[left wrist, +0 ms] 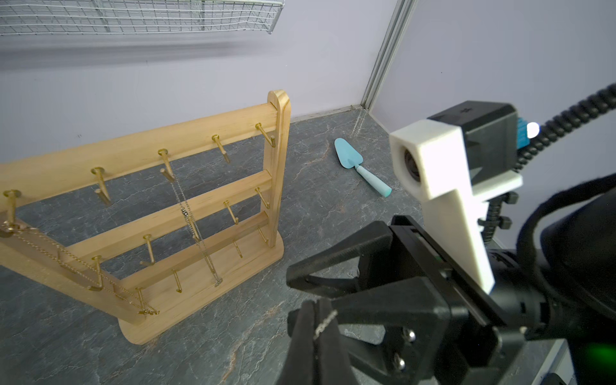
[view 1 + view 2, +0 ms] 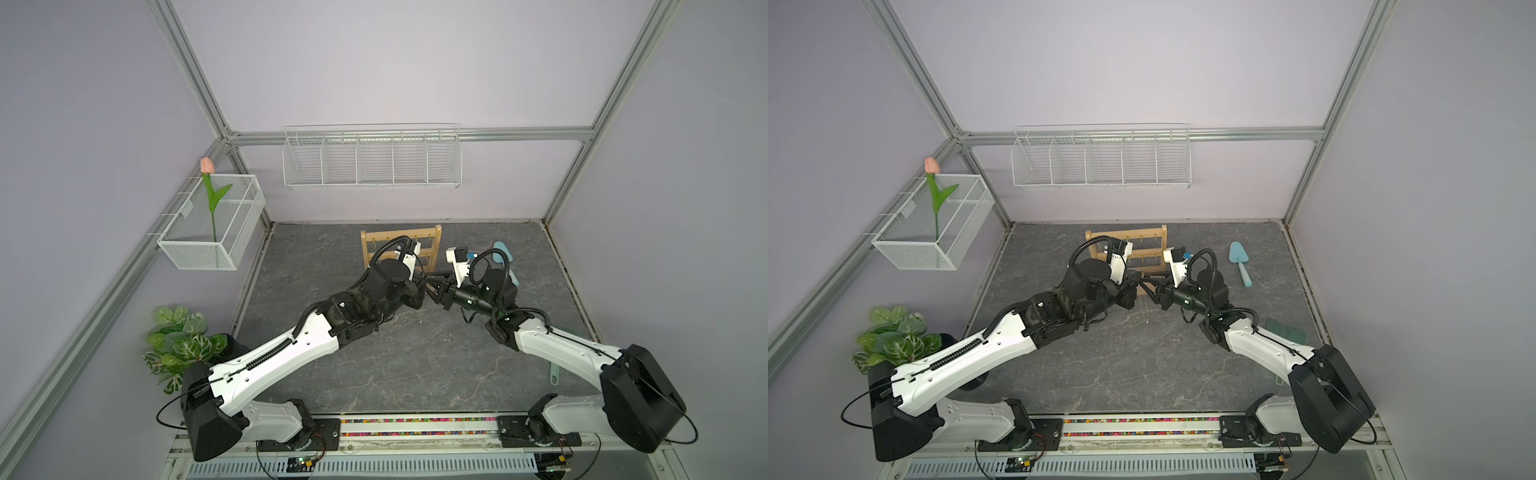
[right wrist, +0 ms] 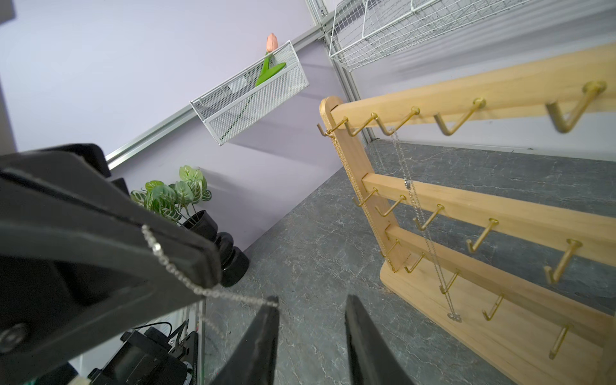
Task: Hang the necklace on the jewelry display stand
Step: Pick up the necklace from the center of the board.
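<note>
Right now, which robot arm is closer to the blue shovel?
Right. The right arm is next to the blue shovel, with a small gap. The left arm is farther away, on the other side of the right arm.

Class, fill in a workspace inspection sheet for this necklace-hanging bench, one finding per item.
Surface: grey marble-look tabletop.
Job's things: jewelry display stand upright, gold chain and silver chain hooked on it; necklace not yet hung.
Clutter: light-blue trowel, green comb.
Grippers: left gripper shut on necklace; right gripper jaws open, strand reaching one fingertip.
Cables: black coiled cable at each wrist.
Surroundings: wire wall basket, mesh basket holding tulip, potted plant.
</note>
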Tool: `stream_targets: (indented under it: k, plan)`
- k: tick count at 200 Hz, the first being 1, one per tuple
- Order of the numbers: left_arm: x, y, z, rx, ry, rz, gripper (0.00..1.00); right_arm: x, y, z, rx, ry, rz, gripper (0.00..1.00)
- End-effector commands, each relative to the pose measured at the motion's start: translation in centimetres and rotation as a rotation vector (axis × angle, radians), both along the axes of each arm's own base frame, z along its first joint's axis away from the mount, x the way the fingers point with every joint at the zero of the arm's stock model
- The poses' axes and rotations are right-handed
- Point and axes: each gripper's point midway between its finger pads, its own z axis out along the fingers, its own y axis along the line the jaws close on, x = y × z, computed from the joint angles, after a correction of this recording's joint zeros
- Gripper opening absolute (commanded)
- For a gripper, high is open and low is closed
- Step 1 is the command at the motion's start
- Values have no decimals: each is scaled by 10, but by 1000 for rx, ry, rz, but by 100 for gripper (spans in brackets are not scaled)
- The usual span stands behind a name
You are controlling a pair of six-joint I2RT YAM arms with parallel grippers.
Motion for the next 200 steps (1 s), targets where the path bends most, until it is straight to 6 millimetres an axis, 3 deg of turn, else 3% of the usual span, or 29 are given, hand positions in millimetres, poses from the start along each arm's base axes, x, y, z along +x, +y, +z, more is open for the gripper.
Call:
stream_targets:
  k: [1,29,71,109,165,200]
  plan:
    - [0,-1,26,-46,-41,4,0,2,9,3,-11,-33,-5,38]
    - [0,-1,33,-64,-50,3,0,6,12,-8,-34,-21,-34,37]
    - [0,6,36,-63,-59,27,0,10,6,-13,-52,-30,-73,15]
    - [3,10,33,-68,-74,51,0,7,-5,-10,-79,-47,-112,7]
    - [12,7,17,-26,-69,80,0,6,-28,17,-138,-135,-208,7]
    - [24,-1,8,9,-80,111,0,16,-36,27,-218,-177,-255,7]
